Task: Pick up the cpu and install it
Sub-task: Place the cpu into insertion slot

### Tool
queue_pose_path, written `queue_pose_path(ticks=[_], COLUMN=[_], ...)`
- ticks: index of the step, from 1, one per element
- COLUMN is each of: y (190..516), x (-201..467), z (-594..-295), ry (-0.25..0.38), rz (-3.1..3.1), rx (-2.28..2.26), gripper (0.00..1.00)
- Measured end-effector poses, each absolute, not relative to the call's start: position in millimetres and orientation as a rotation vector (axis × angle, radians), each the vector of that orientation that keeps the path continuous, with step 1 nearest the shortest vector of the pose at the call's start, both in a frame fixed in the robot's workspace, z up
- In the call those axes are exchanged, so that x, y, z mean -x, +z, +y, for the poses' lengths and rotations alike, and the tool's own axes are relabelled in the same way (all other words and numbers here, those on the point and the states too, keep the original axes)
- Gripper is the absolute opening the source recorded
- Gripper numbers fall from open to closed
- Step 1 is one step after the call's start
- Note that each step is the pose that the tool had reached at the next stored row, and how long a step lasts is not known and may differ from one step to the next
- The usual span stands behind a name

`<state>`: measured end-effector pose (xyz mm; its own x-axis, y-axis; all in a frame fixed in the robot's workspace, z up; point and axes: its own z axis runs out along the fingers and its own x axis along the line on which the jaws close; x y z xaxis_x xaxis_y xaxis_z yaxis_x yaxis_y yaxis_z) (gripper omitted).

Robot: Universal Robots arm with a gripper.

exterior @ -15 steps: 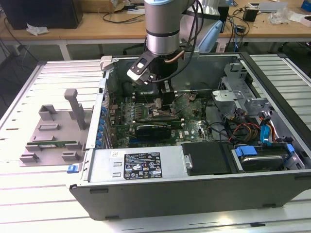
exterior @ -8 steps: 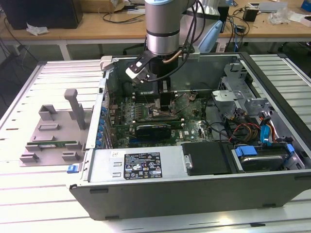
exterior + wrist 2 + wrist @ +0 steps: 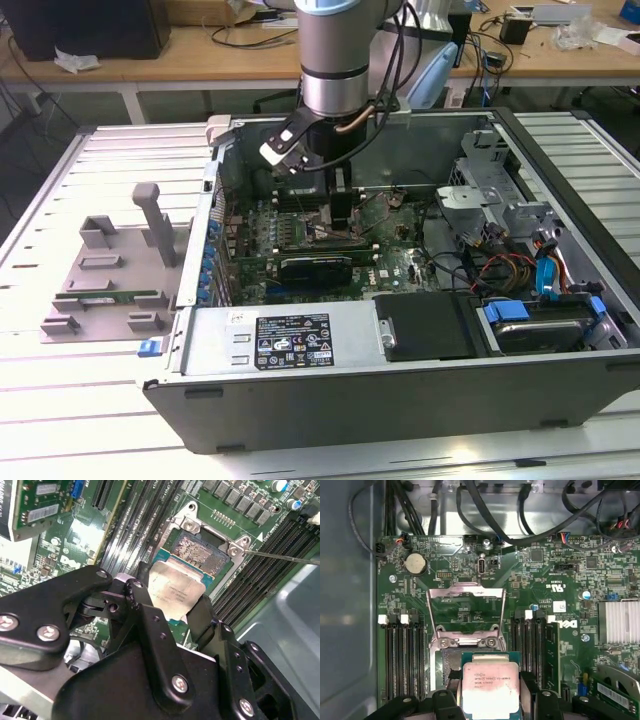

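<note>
Exterior view: the arm (image 3: 335, 60) was seen reaching straight down into the open computer case (image 3: 400, 400) on the worktop (image 3: 80, 420).
Second wrist view: the end effector (image 3: 172, 605) was noted clamped on the cpu (image 3: 175, 592) by its edges, just above the socket (image 3: 200, 550).
First wrist view: the hinged socket frame (image 3: 466, 615) was recorded raised open beyond the cpu.

The cpu (image 3: 175, 591), a flat square chip with a shiny silver-grey top plate and a thin green rim, faces plate-up. It is clamped at two opposite edges by the pincer (image 3: 172, 611), partly over one end of the open socket (image 3: 202, 550).
</note>
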<state>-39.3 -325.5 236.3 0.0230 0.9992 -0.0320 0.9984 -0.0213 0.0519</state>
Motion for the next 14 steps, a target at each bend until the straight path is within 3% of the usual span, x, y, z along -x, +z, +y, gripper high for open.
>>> queue_pose_path(ticks=[14], y=[225.1], x=[42.8], z=[-321.8], ry=[0.035], rz=[2.163], rx=[-2.196], gripper=[0.55])
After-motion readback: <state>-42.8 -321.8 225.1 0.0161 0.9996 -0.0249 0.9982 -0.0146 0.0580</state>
